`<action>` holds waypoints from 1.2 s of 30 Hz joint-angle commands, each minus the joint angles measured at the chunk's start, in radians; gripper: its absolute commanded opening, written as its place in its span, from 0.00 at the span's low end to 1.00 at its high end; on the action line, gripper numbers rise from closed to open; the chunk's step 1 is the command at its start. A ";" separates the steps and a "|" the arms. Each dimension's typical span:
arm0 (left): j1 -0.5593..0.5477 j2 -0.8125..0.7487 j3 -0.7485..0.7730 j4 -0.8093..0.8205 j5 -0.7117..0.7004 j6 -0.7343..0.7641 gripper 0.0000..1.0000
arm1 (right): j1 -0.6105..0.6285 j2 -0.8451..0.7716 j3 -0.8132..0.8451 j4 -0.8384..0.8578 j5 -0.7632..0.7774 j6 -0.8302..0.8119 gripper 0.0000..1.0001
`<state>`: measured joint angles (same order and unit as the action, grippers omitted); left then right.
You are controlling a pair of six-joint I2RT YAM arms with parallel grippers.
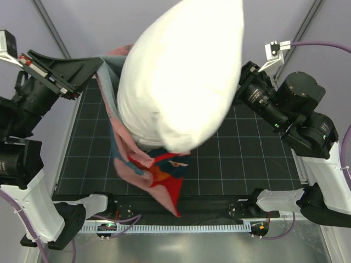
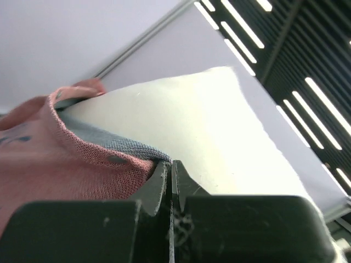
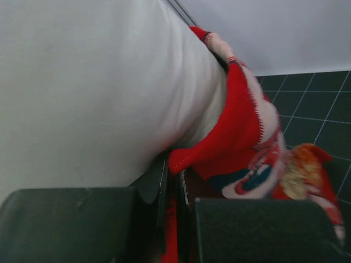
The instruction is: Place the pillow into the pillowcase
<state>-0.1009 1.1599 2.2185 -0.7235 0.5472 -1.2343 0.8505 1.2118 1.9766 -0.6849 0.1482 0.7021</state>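
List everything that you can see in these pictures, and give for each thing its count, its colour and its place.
pillow: one, white, held up above the mat, lower end inside the pillowcase
pillowcase: one, red cartoon print with pale pink reverse, around the pillow's lower end, hanging toward the mat
grid mat: one, black with pale lines, on the table below the pillow
metal surface: one, silver, near edge between the arm bases
cables: at least two, purple, beside the arms
left arm: one, black and white, left side
right arm: one, black and white, right side
left gripper: one, black, shut on the pillowcase edge
right gripper: one, black, shut on red pillowcase fabric
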 commanded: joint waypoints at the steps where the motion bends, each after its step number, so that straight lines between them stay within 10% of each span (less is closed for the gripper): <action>1: 0.000 0.067 0.170 0.219 0.051 -0.162 0.00 | 0.002 0.011 -0.067 0.126 -0.065 0.007 0.04; 12: -0.002 -0.293 -0.576 0.315 -0.056 -0.083 0.00 | 0.004 0.075 0.427 0.133 -0.102 0.014 0.04; 22: 0.000 0.075 0.277 0.363 0.028 -0.316 0.01 | 0.002 -0.012 -0.103 0.251 -0.048 -0.004 0.04; 33: 0.000 -0.432 -0.856 0.619 -0.183 -0.177 0.00 | 0.002 -0.269 -0.150 0.774 -0.171 -0.098 0.04; 36: 0.000 -0.527 -0.962 0.645 -0.271 -0.148 0.00 | 0.002 -0.329 -0.127 0.834 -0.073 -0.182 0.04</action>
<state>-0.1032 0.6907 1.3376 -0.1997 0.4091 -1.4399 0.8555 1.0832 1.7405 -0.3637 0.0067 0.6125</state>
